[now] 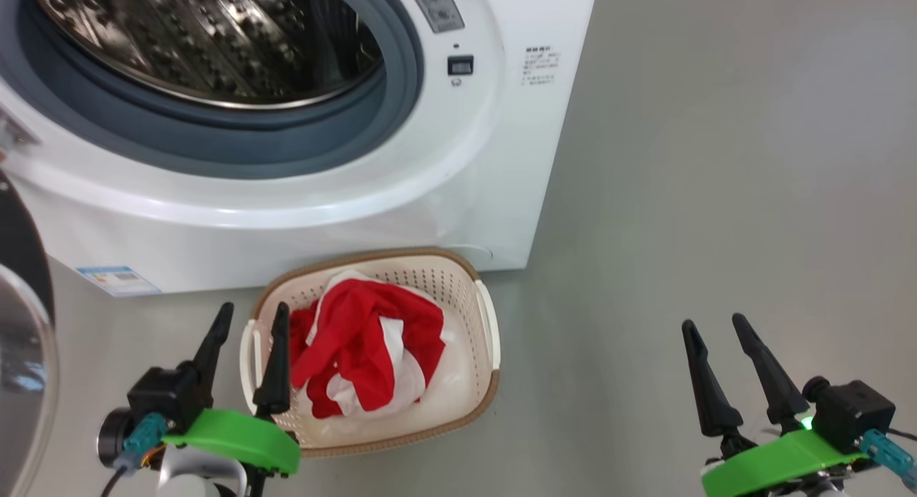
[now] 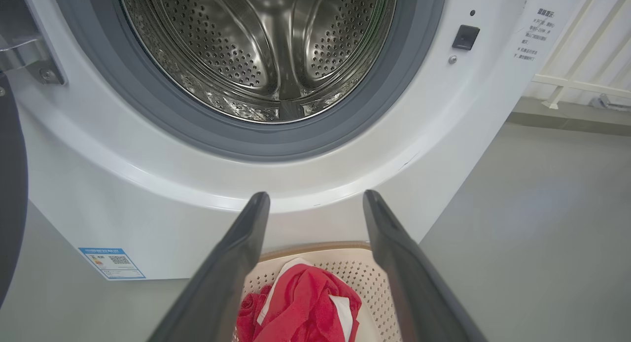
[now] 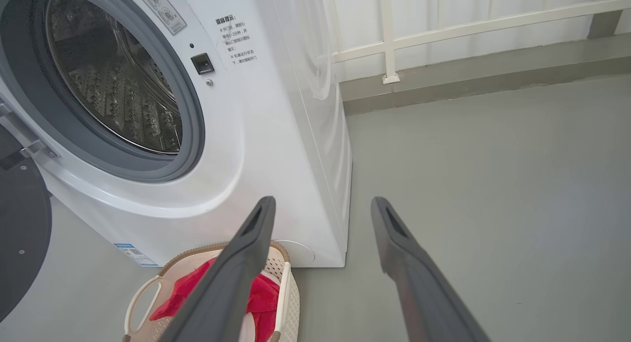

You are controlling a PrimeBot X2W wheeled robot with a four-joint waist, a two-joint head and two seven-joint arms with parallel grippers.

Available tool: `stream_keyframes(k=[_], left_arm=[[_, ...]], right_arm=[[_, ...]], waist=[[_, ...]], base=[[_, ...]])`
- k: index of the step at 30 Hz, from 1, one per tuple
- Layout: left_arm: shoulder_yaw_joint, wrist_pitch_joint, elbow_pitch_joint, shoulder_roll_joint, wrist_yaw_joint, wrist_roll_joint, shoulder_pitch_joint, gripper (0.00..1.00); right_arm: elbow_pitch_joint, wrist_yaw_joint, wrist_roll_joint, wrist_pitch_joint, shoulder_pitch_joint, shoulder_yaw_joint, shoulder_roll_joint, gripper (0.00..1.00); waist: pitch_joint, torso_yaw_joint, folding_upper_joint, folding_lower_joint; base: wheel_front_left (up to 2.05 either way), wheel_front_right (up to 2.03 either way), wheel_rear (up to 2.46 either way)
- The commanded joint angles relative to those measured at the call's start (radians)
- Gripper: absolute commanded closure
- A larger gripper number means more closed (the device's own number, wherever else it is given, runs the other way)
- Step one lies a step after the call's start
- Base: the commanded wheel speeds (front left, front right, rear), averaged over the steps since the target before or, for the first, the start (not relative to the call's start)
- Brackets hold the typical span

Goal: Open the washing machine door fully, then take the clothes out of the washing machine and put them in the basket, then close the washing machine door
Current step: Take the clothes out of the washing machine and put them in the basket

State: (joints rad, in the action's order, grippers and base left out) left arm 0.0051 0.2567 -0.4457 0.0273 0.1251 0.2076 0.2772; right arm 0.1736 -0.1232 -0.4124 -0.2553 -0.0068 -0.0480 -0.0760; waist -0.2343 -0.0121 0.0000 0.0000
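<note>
Left gripper (image 1: 255,308) overlaps the basket (image 1: 445,283), perhaps above it.

The washing machine (image 1: 286,196) runs off the top edge of the head view, cutting away the upper half of its drum (image 1: 215,46). Left of the washing machine, the door (image 1: 21,339) is only a sliver at the picture's edge: a strip of black rim and a curve of glass. The printed text (image 1: 541,67) on the washing machine's front, right of the opening, is too small to read, as is the blue label (image 1: 118,280) at its lower left corner. In front of the washing machine, the clothes (image 1: 365,346) cover part of the bottom of the basket (image 1: 444,282), and a finger of the left gripper (image 1: 254,309) hides part of its left wall.
</note>
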Motion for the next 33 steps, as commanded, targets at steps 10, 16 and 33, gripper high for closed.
stream_keyframes(k=[10,16,33], left_arm=[[0.042,0.005,0.139,0.023,0.006,-0.043,-0.116,0.0],[0.06,0.005,0.198,0.023,0.006,-0.066,-0.188,0.0],[0.091,0.005,0.288,0.023,0.005,-0.048,-0.34,0.0]], right_arm=[[-0.019,-0.008,0.008,-0.006,0.065,-0.019,-0.031,0.0],[-0.023,-0.008,0.006,-0.006,0.092,-0.014,-0.036,0.0],[-0.034,-0.008,0.008,-0.006,0.148,0.004,-0.044,0.0]], waist=[[0.107,0.01,0.0,0.0],[0.137,0.005,0.0,0.0],[0.164,0.016,0.0,0.0]], base=[[0.0,0.0,0.0],[0.0,0.0,0.0],[0.0,0.0,0.0]])
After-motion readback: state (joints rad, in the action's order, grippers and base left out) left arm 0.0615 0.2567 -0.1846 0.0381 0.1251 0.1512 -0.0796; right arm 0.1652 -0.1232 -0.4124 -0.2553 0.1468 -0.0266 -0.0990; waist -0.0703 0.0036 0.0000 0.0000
